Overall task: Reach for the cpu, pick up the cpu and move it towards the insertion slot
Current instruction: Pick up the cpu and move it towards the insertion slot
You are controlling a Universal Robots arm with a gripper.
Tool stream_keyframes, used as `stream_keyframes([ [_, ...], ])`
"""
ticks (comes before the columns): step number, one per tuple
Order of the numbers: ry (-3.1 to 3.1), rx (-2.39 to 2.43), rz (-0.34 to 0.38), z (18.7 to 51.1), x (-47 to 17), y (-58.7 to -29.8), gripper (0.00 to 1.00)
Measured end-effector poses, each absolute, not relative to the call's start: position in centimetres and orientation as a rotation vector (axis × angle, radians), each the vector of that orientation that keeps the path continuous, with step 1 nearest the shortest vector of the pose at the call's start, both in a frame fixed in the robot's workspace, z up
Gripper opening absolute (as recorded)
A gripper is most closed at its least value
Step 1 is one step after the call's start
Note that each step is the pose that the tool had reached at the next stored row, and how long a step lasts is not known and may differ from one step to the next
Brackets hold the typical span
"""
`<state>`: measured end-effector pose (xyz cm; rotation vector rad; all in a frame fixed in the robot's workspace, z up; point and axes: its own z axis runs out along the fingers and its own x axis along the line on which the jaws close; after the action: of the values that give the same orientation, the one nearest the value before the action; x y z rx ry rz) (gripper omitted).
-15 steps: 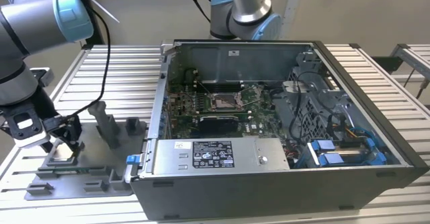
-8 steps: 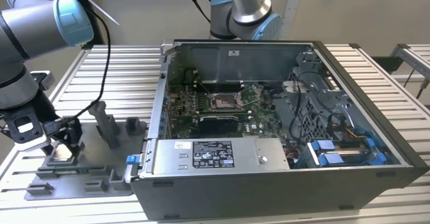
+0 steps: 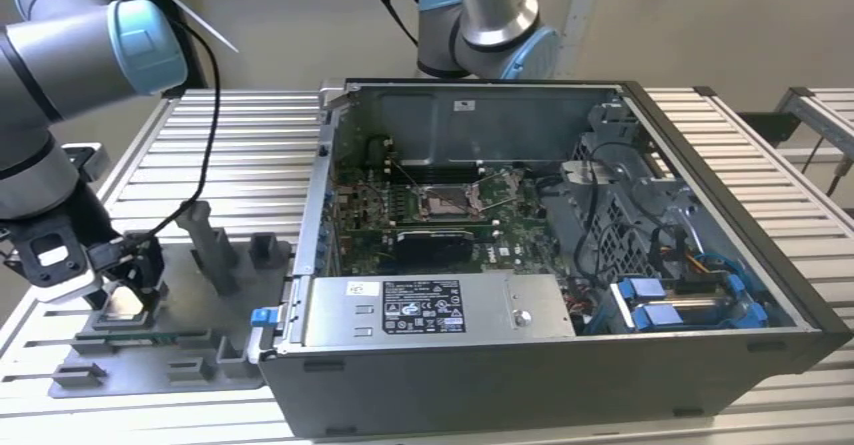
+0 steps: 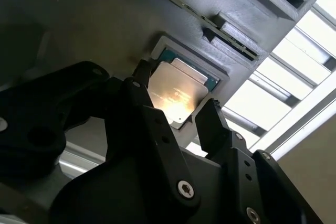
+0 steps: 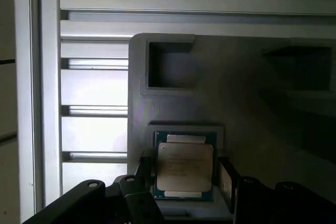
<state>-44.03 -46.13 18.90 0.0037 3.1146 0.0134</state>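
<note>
Black fingers (image 4: 210, 124) point straight down, spread apart, straddling the cpu (image 4: 176, 90) without gripping.

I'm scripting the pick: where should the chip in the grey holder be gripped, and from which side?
Take the chip by two opposite thin edges, coming straight down from above. It lies flat, broad face up, sunk in a shallow pocket of the grey holder, so a side approach looks blocked. The gripper hangs right above it.
</note>
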Motion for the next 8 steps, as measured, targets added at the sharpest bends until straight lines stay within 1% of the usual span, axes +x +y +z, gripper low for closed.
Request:
stream_keyframes([
  [8,3.114,0.004,0.013,18.7,-44.03,-46.11,1.0],
])
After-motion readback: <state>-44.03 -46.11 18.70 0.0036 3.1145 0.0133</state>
